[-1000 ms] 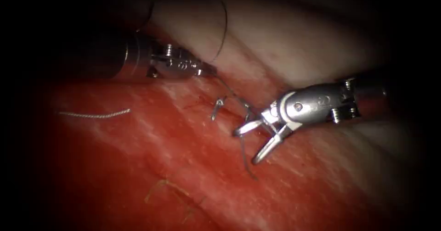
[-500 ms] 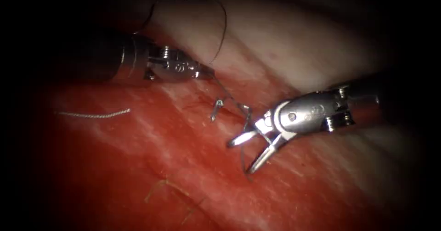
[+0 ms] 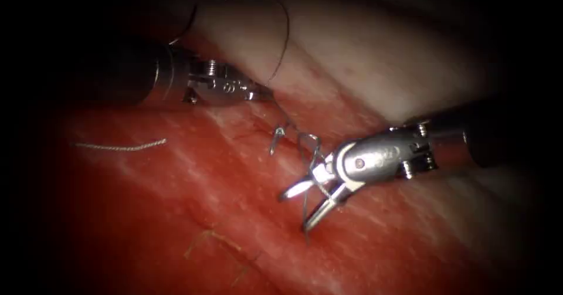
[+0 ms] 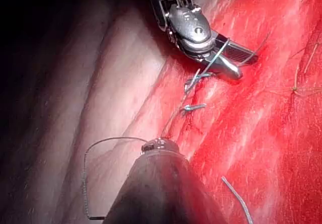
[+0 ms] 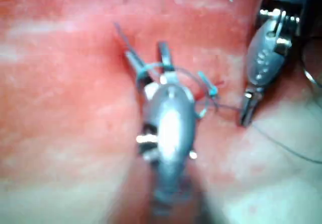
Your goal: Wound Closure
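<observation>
My right tool (image 3: 294, 213) comes in from the right side of the endoscope view. Its two jaws are spread apart near the middle of the frame and they clamp nothing. A dark thread (image 3: 304, 145) is looped over them, and one loose end of it hangs down between the two tips. My right wrist view shows the same open jaws (image 5: 146, 50) with the thread lying across them.

My left tool (image 3: 267, 94) sits in the upper left of the endoscope view. Its jaws are closed together on the thread. From the tip the thread runs down and right to a small stitch (image 3: 275, 138) with short shiny ends, just up and left of my right tool. More thread curves up from my left tool in a thin arc, and its top fades into the dark.

In my left wrist view my own dark shaft hides my left jaws. I cannot tell where the needle is. I cannot make out the line of the cut either.

Both tools have tiny marks on their metal, but they are too small to read.

The red tissue (image 3: 176, 213) lies under everything. A pale cut end of thread (image 3: 120, 147) lies on it at the left of the frame, well apart from both tools.
</observation>
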You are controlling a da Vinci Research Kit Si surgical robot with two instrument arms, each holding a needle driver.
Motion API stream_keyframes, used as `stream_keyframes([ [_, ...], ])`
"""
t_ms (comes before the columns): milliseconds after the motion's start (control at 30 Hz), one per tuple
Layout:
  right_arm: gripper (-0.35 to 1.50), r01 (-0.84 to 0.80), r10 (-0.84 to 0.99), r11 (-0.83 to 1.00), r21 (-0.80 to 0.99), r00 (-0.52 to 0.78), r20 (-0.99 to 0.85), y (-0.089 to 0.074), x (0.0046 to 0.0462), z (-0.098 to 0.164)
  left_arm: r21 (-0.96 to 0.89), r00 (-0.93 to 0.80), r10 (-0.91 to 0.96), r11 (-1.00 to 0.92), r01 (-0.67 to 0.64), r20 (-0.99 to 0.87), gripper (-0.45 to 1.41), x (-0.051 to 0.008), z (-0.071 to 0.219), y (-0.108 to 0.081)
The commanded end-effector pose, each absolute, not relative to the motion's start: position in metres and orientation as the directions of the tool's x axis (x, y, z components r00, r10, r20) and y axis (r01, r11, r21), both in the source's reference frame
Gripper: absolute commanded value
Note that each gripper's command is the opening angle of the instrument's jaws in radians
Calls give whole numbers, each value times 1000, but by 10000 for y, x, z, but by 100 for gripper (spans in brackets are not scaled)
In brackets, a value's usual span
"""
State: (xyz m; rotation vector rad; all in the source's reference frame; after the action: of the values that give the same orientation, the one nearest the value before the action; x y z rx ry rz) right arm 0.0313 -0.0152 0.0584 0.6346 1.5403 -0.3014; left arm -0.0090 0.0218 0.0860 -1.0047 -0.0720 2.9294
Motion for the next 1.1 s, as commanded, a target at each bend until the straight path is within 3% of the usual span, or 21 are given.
stream_keyframes([
  [33,-6,578,201,793,191,47,-978,-157,318,587,-61,-788,60,-998,-28,-613,-45,-93,865,217],
  [67,-35,597,203,775,207,75,-976,-158,318,587,-61,-787,59,-998,-27,-614,-45,-92,865,216],
  [467,-35,574,230,773,269,142,-963,-148,311,591,-70,-782,57,-997,-18,-620,-45,-64,851,195],
  [800,-35,465,414,753,465,214,-885,-122,294,596,-68,-793,53,-998,-15,-607,-45,-22,804,136],
  [1100,-35,452,462,740,498,198,-865,-120,279,593,-57,-797,56,-998,-27,-601,-45,-10,795,86],
])
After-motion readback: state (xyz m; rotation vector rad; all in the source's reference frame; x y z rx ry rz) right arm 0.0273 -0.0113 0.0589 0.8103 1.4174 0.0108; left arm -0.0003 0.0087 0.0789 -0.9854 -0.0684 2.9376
